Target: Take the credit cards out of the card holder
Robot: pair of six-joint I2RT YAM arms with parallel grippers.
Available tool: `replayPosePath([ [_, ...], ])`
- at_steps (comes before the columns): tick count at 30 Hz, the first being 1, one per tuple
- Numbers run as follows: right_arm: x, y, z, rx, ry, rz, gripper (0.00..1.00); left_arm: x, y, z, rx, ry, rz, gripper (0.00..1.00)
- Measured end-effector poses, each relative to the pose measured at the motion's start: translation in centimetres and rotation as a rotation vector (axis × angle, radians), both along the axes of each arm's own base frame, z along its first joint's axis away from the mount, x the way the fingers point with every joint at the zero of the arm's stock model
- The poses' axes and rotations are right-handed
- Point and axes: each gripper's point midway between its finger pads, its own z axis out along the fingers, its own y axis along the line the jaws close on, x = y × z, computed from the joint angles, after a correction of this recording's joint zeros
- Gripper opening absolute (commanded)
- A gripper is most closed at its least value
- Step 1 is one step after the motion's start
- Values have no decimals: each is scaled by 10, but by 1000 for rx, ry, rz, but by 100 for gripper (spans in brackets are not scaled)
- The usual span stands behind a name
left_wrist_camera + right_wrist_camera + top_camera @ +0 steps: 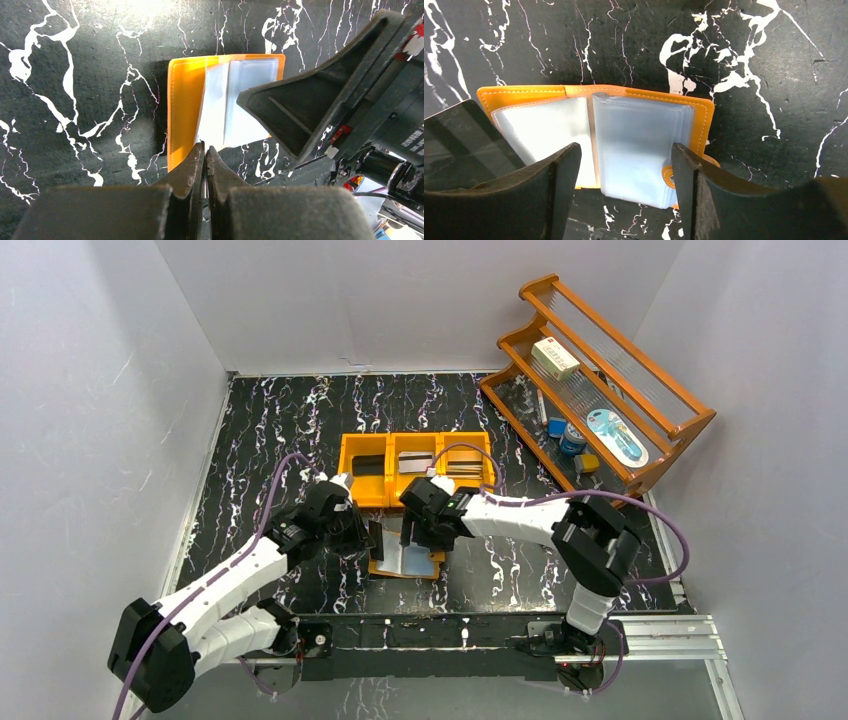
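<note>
The orange folding card holder (634, 115) should be held flat by the shut left pincer (204, 150); the right pincer (624, 155) is spread wide, empty.

Pretty clearly a robotics lab bench, more of a purpose-built test cell than any home, shop or office. Boxed in by plain white panels (90, 390) at 9, 12 and 3 o'clock. Floored with a black marble-print tabletop (260, 420). Left arm (225, 580) and right arm (520, 512) mounted side by side on a bare aluminium rail (660, 635) at 6 o'clock, black-and-white housings on both. Staged props for the rest: wooden rack (543, 286) with ribbed clear shelves holding small odds and ends at 2 o'clock, orange three-compartment bin (362, 496) just toward 12 from the middle.
</note>
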Motion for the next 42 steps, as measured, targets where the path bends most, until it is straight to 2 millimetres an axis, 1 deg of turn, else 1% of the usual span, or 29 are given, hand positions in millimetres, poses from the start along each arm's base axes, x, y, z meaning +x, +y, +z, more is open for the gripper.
replayPosePath([
  [4,1,4,-3,-78,-37,15,78,0,2,1,3,-6,6,0],
  [7,1,6,-6,-141,-59,21,74,-1,2,1,5,-3,9,0],
  [9,2,6,-7,-183,-74,25,67,-1,3,1,6,-1,9,0],
  [12,2,1,-10,-245,-106,26,56,-1,3,1,5,-3,12,0],
  [13,2,0,-10,-258,-116,26,53,-1,3,2,3,-4,13,0],
  [17,2,-2,-10,-269,-126,20,47,-1,2,6,-12,-16,20,0],
  [20,2,1,-10,-259,-132,24,46,-1,2,8,-20,-21,23,0],
  [21,2,2,-10,-256,-135,28,48,-1,3,8,-21,-21,24,0],
  [23,2,4,-9,-242,-140,34,57,-2,3,8,-21,-21,25,0],
  [26,0,8,-8,-221,-137,52,63,-2,3,10,-25,-27,24,0],
  [28,0,10,-6,-214,-138,60,70,-1,3,12,-28,-32,24,0],
  [32,-2,5,0,-221,-137,80,83,-1,3,15,-29,-42,18,0],
  [35,0,4,18,-184,-156,74,88,-1,3,21,-31,-50,15,0],
  [38,4,-1,46,-97,-211,46,90,1,2,29,-36,-69,10,0],
  [40,5,-9,63,-14,-257,22,90,3,1,35,-42,-89,0,0],
  [42,5,-17,70,62,-275,5,89,5,-1,40,-47,-105,-11,0],
])
